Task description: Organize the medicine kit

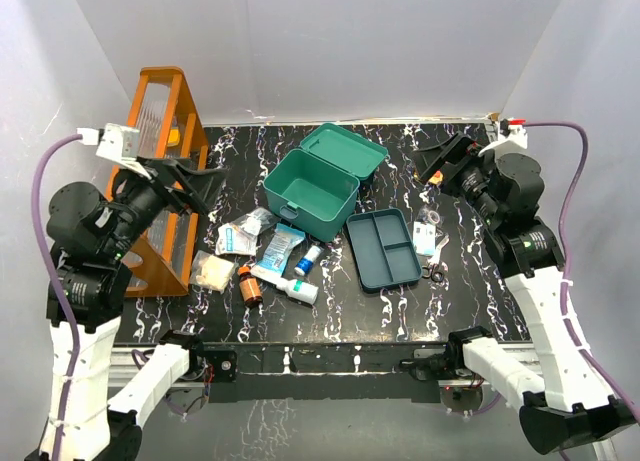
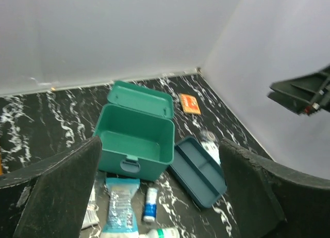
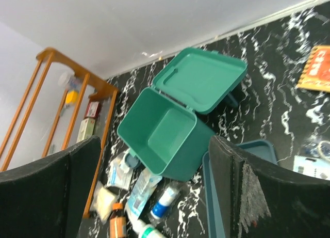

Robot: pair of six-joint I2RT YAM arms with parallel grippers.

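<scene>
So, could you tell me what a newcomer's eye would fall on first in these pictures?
Most likely the teal medicine kit box, standing open with its lid tipped back at the middle of the black marbled table, and its tray insert lying on the table just to its right. In front of the box is a scatter of packets and small bottles, and an orange wooden rack stands at the table's left edge.
</scene>
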